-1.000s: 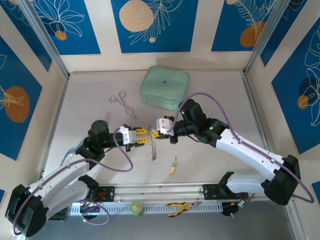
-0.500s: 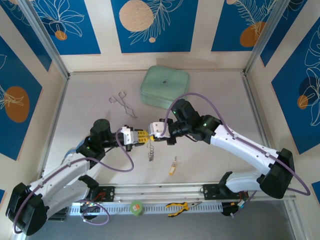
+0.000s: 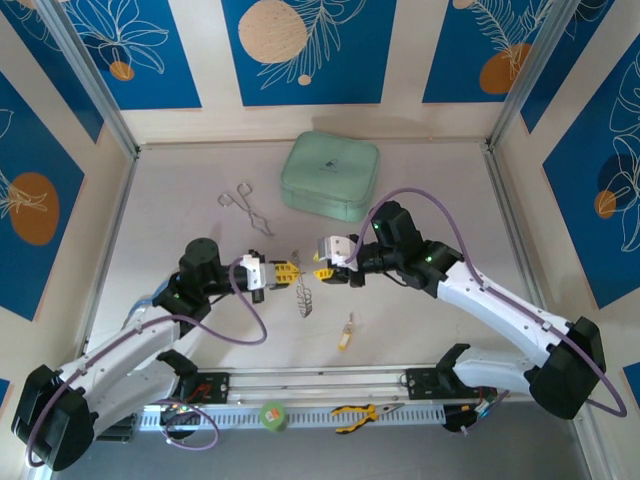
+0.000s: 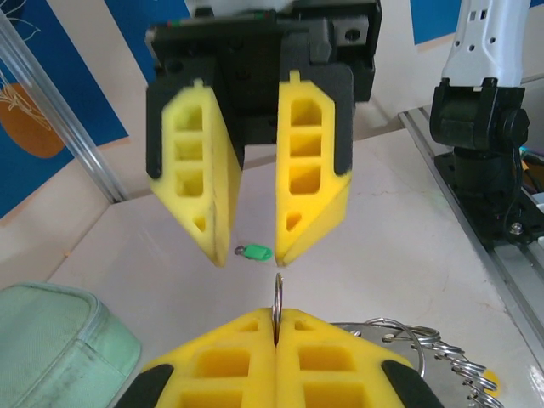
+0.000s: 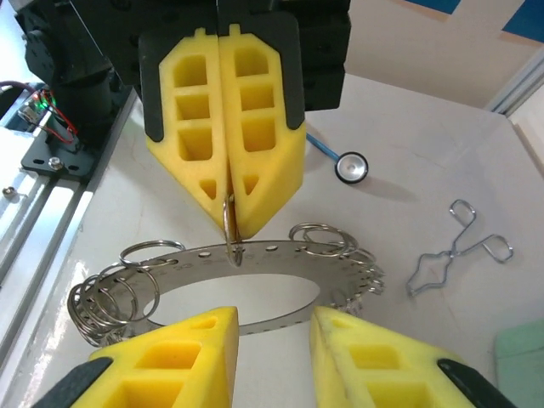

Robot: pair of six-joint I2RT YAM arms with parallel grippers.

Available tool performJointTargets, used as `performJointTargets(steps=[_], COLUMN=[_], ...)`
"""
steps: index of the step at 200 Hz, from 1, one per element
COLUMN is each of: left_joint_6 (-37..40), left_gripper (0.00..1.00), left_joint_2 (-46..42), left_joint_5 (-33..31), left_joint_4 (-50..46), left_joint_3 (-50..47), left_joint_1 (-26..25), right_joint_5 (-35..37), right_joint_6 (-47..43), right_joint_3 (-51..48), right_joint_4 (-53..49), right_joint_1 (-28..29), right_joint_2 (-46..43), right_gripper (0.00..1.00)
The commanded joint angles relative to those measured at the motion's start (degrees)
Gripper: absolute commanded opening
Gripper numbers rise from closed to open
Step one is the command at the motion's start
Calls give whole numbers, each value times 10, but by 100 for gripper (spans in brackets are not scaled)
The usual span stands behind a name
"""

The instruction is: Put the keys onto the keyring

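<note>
Top external takes in the whole bench [image 3: 180,200], walled by blue-patterned panels on three sides, with the arm bases along its near edge; bare surface lies open to the far left and down the right side, while the arms meet at mid-bench. A mint-green case [image 3: 330,177] sits at the far middle; silver forceps [image 3: 247,207] lie just left of it; yellow-handled pliers [image 3: 358,411] rest on the rail below the near edge. The left gripper [image 3: 285,271] and right gripper [image 3: 323,272] face each other tip to tip, near but apart; the keyring [image 3: 304,293] hangs between them, and the yellow key [image 3: 345,333] lies on the bench nearer the bases, apart from it.

Right wrist brings the keyring [image 5: 255,280] close as a flat perforated band fringed with wire loops, bunched thickest at its left end; whether it touches the bench I cannot tell. The forceps [image 5: 455,251] lie off to the right; a disc on a blue stem [image 5: 349,167] lies beyond. The left gripper [image 5: 229,225] has its jaws clenched on one small loop of the keyring, pads pressed flat together; the right gripper [image 5: 274,319] has its jaws released, part open near the band, touching nothing.

Left wrist looks the other way: the left gripper [image 4: 276,314] pinches the loop edge-on; the right gripper [image 4: 249,242] is part open opposite; the green key [image 4: 254,252] lies on the bench beyond.
</note>
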Motion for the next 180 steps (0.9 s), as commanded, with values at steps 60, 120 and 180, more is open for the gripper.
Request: performJointTargets(steps=[60, 120, 180], left_joint_6=[-13, -23, -35], left_gripper=[0, 0, 0], left_joint_2=[1, 4, 6], left_joint_5=[33, 47, 53], left_joint_4=[43, 58, 76], left_joint_3=[-2, -4, -6], left_joint_1=[-4, -4, -4], right_joint_5=[-46, -44, -31], right_joint_6=[20, 17, 5], right_joint_3=[4, 16, 25], right_joint_4=[57, 59, 51], right_joint_1=[26, 39, 41], right_joint_2=[26, 38, 48], right_gripper=[26, 18, 0])
